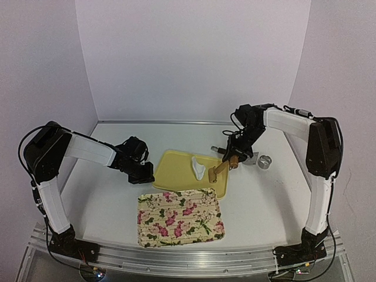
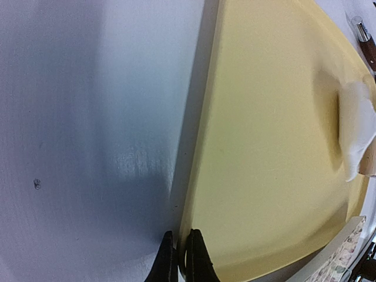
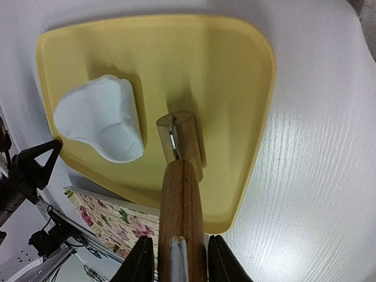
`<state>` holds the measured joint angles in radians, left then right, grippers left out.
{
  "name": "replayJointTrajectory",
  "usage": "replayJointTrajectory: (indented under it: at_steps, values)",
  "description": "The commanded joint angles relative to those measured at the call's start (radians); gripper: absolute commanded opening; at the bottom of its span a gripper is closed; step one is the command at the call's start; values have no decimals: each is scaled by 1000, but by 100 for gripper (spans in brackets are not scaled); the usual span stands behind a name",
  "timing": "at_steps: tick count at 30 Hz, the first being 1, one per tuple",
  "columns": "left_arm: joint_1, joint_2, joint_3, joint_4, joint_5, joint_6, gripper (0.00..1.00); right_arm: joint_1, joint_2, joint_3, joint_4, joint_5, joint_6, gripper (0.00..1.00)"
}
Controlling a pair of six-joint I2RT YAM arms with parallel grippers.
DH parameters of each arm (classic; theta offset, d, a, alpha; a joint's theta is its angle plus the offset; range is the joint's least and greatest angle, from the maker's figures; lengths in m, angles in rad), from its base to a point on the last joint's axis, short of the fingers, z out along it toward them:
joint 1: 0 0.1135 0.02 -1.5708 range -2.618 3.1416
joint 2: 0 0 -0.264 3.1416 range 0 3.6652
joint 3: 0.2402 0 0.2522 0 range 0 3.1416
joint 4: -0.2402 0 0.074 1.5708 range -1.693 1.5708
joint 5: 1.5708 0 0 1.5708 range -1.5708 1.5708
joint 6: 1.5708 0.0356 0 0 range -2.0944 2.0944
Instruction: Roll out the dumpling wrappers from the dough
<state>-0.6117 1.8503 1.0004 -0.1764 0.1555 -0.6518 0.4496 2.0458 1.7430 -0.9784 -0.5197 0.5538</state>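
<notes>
Dough point(image 3: 100, 120) lies on your yellow tray point(image 3: 235, 70); your right gripper point(image 3: 179, 258) clamps the wooden rolling pin point(image 3: 182, 194) above the tray (left gripper point(image 2: 181, 258) sits closed at the tray's rim).

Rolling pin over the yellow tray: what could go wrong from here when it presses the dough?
1. The right gripper grips the rolling pin only at the end of its handle, so it may twist or slip under pressure.
2. The dough looks folded and uneven; the pin may shove it along the yellow tray rather than flatten it.
3. The left gripper is shut at the tray's rim; if that hold is not firm, the tray could slide.
</notes>
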Motion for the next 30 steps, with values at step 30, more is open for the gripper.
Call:
replayJointTrajectory:
  at_steps: [30]
  values:
    - [-9, -23, -50, -113, -63, 5, 0, 168, 101, 324, -23, -4, 91, 0]
